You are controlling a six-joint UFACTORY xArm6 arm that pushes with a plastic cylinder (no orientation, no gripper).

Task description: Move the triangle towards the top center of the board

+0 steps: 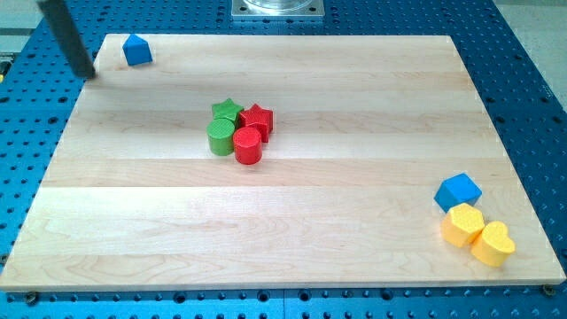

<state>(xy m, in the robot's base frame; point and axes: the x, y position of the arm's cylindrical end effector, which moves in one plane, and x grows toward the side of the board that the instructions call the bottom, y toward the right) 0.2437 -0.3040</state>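
Note:
The blue triangle block [136, 50] sits at the board's top left corner. My tip [86, 73] is at the board's left edge, just left of and slightly below the blue triangle, with a small gap between them. The dark rod slants up to the view's top left.
A cluster lies at the board's middle: a green star [228, 110], a red star [257, 118], a green cylinder [221, 136] and a red cylinder [248, 144]. At the bottom right are a blue cube [458, 190], a yellow hexagon [462, 223] and a yellow heart [493, 243]. The wooden board [354, 221] rests on a blue perforated table.

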